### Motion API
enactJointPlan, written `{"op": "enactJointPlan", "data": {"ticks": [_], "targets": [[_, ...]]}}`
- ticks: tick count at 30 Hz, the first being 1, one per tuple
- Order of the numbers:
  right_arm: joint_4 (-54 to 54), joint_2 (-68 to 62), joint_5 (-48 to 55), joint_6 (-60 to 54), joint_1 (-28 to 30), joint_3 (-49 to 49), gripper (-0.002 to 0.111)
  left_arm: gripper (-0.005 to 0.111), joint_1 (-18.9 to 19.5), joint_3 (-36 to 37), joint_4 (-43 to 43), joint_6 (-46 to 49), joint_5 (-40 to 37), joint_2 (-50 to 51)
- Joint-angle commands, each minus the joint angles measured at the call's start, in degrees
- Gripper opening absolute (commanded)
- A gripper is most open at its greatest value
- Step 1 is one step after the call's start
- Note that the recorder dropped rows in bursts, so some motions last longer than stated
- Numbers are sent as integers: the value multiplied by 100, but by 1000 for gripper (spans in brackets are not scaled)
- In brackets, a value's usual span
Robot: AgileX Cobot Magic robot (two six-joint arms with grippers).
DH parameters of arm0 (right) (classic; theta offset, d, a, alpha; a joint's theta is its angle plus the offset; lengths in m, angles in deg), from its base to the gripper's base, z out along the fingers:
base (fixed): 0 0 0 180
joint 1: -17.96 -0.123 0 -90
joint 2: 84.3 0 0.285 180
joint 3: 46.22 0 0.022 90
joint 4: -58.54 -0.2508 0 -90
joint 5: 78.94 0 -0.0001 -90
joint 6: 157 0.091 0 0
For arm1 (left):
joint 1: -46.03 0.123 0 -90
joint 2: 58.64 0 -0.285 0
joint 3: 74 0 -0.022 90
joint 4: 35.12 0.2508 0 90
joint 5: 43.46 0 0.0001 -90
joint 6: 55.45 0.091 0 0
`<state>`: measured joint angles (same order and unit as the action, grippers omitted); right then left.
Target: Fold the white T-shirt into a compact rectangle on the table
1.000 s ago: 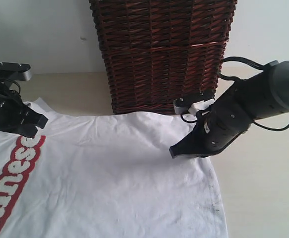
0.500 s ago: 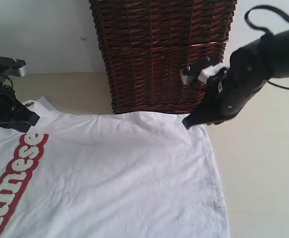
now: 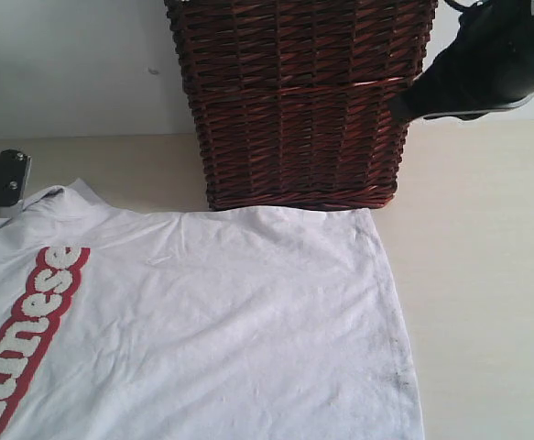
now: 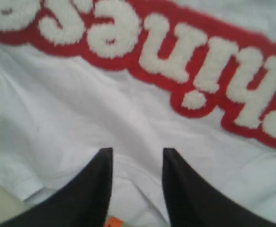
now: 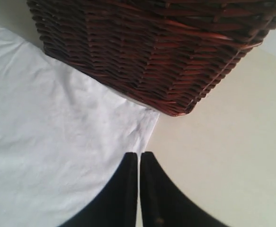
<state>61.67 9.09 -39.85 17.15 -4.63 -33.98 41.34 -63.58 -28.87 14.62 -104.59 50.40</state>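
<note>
The table (image 3: pixel 486 275) carries the white T-shirt (image 3: pixel 230 321), which lies spread flat and unfolded across its left and middle; I judge that no fold is yet made. The shirt's long axis, collar to hem, runs left to right in the exterior view, and the red lettering (image 3: pixel 38 302) crosses that axis near the collar end. The far side edge of the shirt lies along the foot of the wicker basket (image 3: pixel 303 101), touching it or just short of it; I cannot tell which. My right gripper (image 5: pixel 138 156) is clenched on nothing and hangs well above the table beside the basket's upper right corner. The shirt's far hem corner (image 3: pixel 372 213) lies below it and toward the middle, so this arm is the nearer one for the hem end. My left gripper (image 4: pixel 137 153) stands released, its jaws apart with only cloth lying beneath the gap, over the collar end just short of the lettering. The orange tag (image 4: pixel 113 221) shows close under its left finger. The coming fold therefore depends on each claw descending onto its own end of the long axis.
</note>
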Motion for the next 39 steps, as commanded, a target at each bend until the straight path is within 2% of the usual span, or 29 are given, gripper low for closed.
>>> {"op": "enactJointPlan", "data": {"ticks": [1, 5, 9, 13, 16, 19, 23, 27, 30, 33, 36, 39], "targets": [[-26, -78, -145, -358, -1, 190, 5, 67, 249, 171, 407, -67, 380, -73], [-26, -251, -326, -540, -1, 305, 5, 90, 353, 322, 362, -67, 1105, -73], [-26, -413, -499, -563, -1, 344, 5, 104, 353, 334, 362, 22, 1501, -73], [-26, -584, -629, -563, -1, 353, 5, 105, 342, 347, 156, 34, 2168, -2], [-26, -651, -643, -563, -1, 353, 5, 104, 371, 347, -226, -1194, 3285, 226], [-26, -672, -643, -548, -1, 353, 5, 104, 371, 347, -269, -2173, 3985, 426], [-69, -672, -643, -550, -1, 353, 5, 104, 371, 347, -257, -2070, 4378, 587], [-120, -672, -678, -550, -1, 353, 5, 104, 436, 297, -257, -2490, 4542, 737], [-148, -672, -716, -550, -1, 353, 5, 104, 605, -59, -257, -3444, 4119, 915], [-177, -672, -731, -550, -1, 353, 5, 104, 706, -367, -297, -3733, 3592, 1038], [-177, -672, -740, -550, -1, 353, 5, 104, 679, -434, -795, -3774, 3484, 1112], [-177, -672, -740, -550, -1, 353, 5, 104, 462, -434, -892, -3774, 3599, 1171]]}}
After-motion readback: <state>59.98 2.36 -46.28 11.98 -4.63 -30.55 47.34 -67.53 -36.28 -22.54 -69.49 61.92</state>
